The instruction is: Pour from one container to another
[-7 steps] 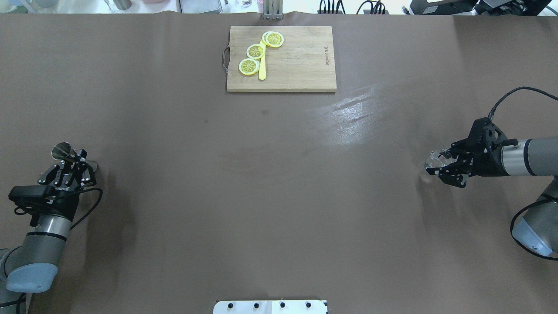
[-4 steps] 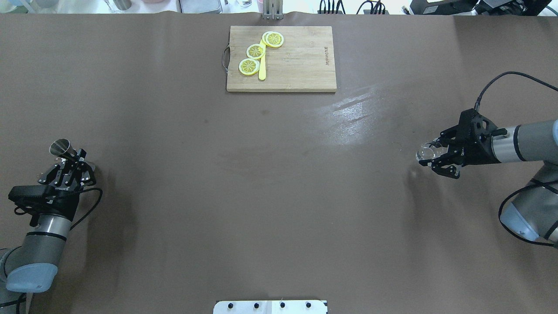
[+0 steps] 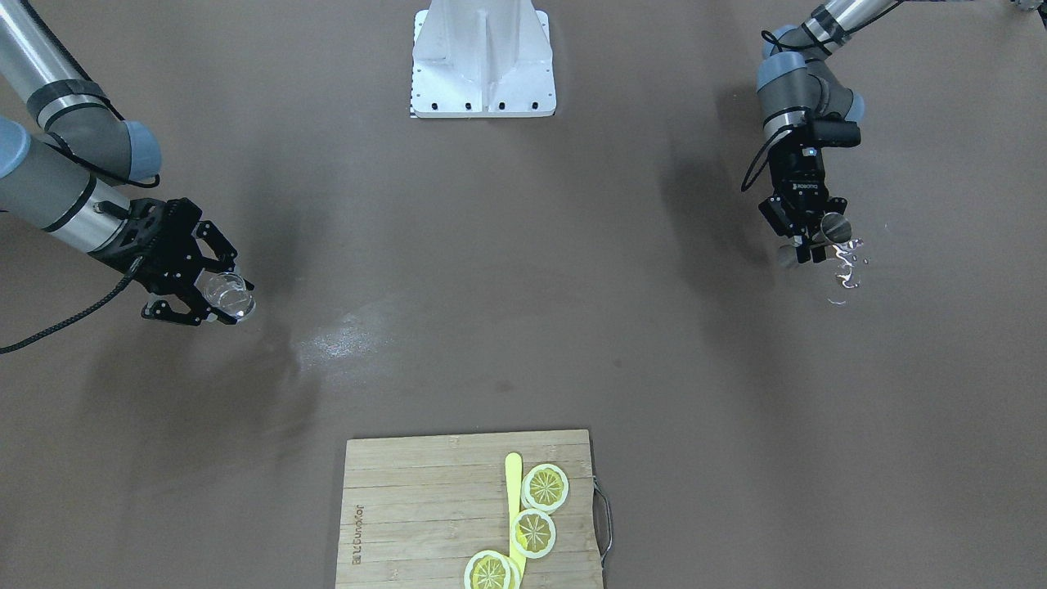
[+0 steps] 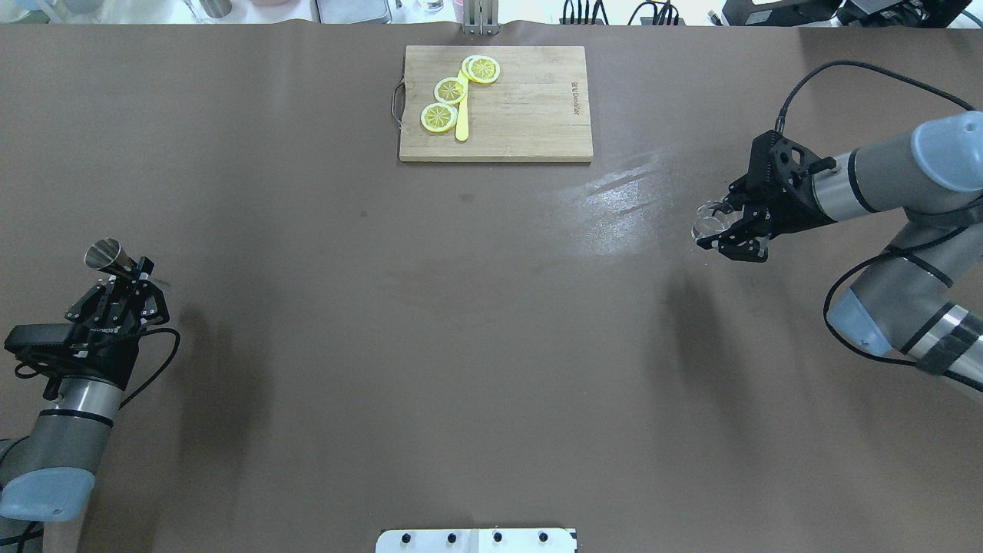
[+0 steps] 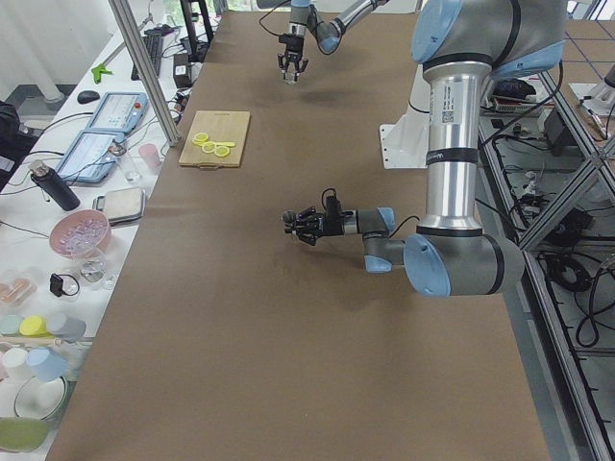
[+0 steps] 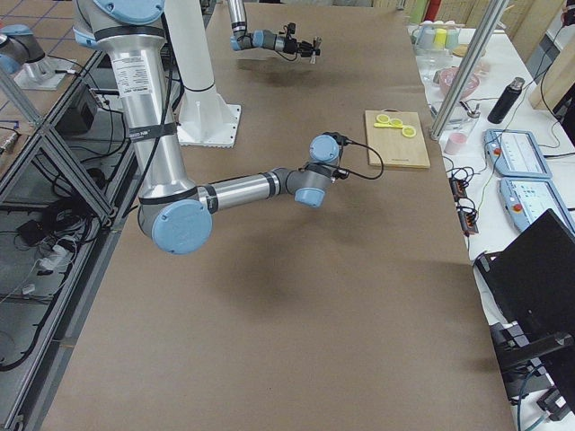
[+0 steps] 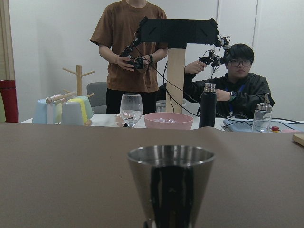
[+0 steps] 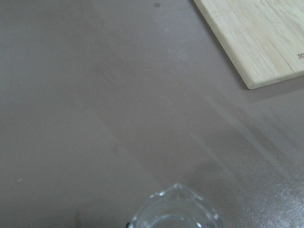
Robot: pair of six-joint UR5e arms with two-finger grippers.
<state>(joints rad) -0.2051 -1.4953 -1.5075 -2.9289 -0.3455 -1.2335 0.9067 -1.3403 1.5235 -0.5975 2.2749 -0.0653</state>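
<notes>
Left pincer [image 4: 132, 270], at 8 o'clock of the table [image 4: 461, 322] in the overhead view (12 o'clock = far edge from the robot), was closed on the narrow waist of the metal measuring cup [image 4: 106, 256]. The cup stood upright with its rim level. Whether its base touched the table could not be told. Small glinting marks [image 3: 847, 266] lay on the table just beside it.

At 3 o'clock, the right pincer [image 4: 722, 226] was closed around the glass [image 4: 706, 221], one finger on each side of the wall. The glass was held clear of the table, mouth up.

Edges:
- The measuring cup was well inside the 9 o'clock edge of the table.
- The glass was well inside the 3 o'clock edge.
- The cutting board [image 4: 522, 115] lay against the 12 o'clock edge at the middle, carrying three lemon slices [image 4: 439, 117] and a yellow stick [image 4: 461, 115] on its 9 o'clock half.
- The white base plate [image 4: 476, 540] sat at the 6 o'clock edge.

Open room: the wide brown span between the two pincers was bare table. The glass hung at about 4 o'clock from the board's near corner, well apart from it. Beyond the table edge ahead of the measuring cup stood a wine glass [image 7: 131, 108], a pink bowl [image 7: 168, 120] and a black bottle [image 7: 207, 107].
</notes>
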